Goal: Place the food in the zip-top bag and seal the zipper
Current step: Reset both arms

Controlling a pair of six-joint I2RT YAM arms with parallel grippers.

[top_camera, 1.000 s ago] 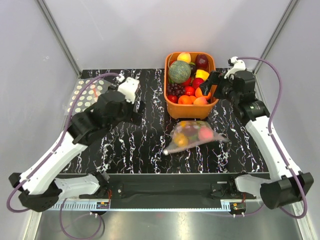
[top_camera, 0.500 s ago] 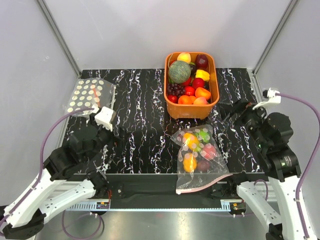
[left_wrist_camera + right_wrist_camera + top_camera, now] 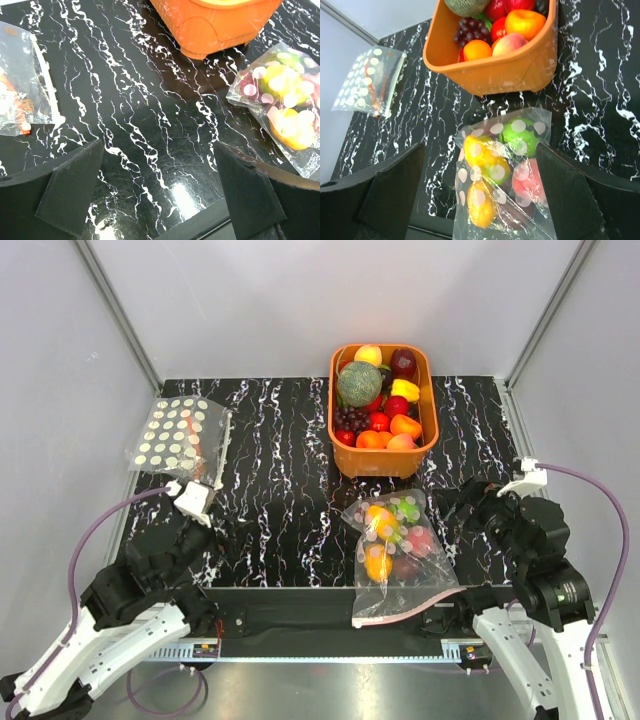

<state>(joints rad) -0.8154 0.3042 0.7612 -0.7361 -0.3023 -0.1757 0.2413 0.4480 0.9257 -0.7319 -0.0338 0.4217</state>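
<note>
The zip-top bag (image 3: 400, 552) lies flat near the table's front edge, right of centre, with its mouth toward me. It holds several pieces of food: a green one (image 3: 520, 137), a yellow one (image 3: 482, 155), an orange one (image 3: 480, 202) and a red one (image 3: 531, 181). The pink zipper (image 3: 402, 612) curves across the bag's near end, and I cannot tell whether it is pressed shut. My right gripper (image 3: 456, 516) is open just right of the bag, clear of it, and looks down on it (image 3: 480, 195). My left gripper (image 3: 228, 530) is open over bare table (image 3: 160, 200), well left of the bag (image 3: 280, 100).
An orange basket (image 3: 345, 455) full of fruit and vegetables stands behind the bag at the table's back. A clear bag with cream dots and an orange-red strip (image 3: 178, 435) lies at the back left. Grey walls close in both sides and the back.
Both arms have drawn back toward the near edge. The bag now lies lengthwise with its mouth toward me. The cream-dotted bag has come into full view.
</note>
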